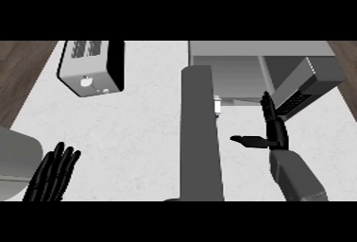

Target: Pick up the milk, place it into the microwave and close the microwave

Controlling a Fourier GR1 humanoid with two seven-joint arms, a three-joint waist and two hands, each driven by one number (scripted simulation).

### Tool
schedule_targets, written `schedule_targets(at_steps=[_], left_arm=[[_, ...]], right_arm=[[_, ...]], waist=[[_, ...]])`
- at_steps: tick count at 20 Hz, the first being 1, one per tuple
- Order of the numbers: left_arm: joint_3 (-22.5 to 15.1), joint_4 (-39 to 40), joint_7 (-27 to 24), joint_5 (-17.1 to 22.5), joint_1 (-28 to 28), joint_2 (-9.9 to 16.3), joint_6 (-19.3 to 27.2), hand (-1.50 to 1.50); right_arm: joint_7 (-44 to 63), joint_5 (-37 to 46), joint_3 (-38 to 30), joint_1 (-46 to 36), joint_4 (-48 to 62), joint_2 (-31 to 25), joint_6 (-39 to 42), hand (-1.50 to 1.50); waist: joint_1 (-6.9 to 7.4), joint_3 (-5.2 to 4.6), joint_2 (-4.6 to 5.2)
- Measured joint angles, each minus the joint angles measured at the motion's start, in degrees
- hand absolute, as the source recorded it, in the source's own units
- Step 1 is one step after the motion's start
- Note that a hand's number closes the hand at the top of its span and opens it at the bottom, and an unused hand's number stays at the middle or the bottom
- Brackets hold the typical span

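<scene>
Bottom left of the frame: left hand (52, 172) resting w/ fingers straight and pointing up, holding nothing, right next to a grey rounded object (15, 160) at the left edge, can't tell what that is. Upper left there's a toaster (89, 66), silver w/ a black side, sitting on the white counter (132, 132). Wood floor strip (21, 71) along the far left.

Center: the microwave door (200, 132) swung open, seen edge-on as a long grey slab running top to bottom. Just right of it, a tiny sliver of the milk (217, 105) peeks out near the microwave (258, 66) opening, upper right of center; mostly hidden by the door, so can't tell if it's fully inside.

Right: right hand (270, 134) is open, fingers straight and pointing up toward the microwave's control panel (296, 101), thumb sticking out left. Gripping nothing afaict. Grey forearm (298, 177) comes in from lower right.
</scene>
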Motion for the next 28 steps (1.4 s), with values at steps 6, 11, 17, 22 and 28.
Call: schedule_targets(at_steps=[6,11,17,22,28], left_arm=[[-1.83,-0.07,2.31,3.32,-1.85,2.27,-4.32,-1.50],[-4.99,2.49,2.96,0.56,-4.62,3.31,-6.12,1.50],[-6.07,9.07,3.38,-0.95,-11.09,2.27,-6.31,1.50],[-7.80,13.37,4.76,-2.72,-16.48,1.45,-6.75,1.50],[-10.14,22.34,7.41,-3.57,-25.58,0.66,-10.05,1.50]], right_arm=[[-3.18,-1.75,0.68,7.91,-3.75,1.56,5.25,-1.50],[-4.98,-2.54,2.51,15.16,-8.35,2.23,10.73,-1.50],[-5.98,-3.91,5.21,25.56,-19.32,2.88,14.27,-1.50],[-4.12,-6.28,6.34,33.38,-28.07,0.84,17.11,-1.50],[-3.55,-7.88,7.32,39.13,-33.72,0.16,18.03,-1.50]], waist=[[-0.34,0.05,0.07],[-0.66,0.05,0.04],[-0.67,-0.10,-0.04],[-0.74,0.00,0.12],[-0.85,0.05,0.26]])
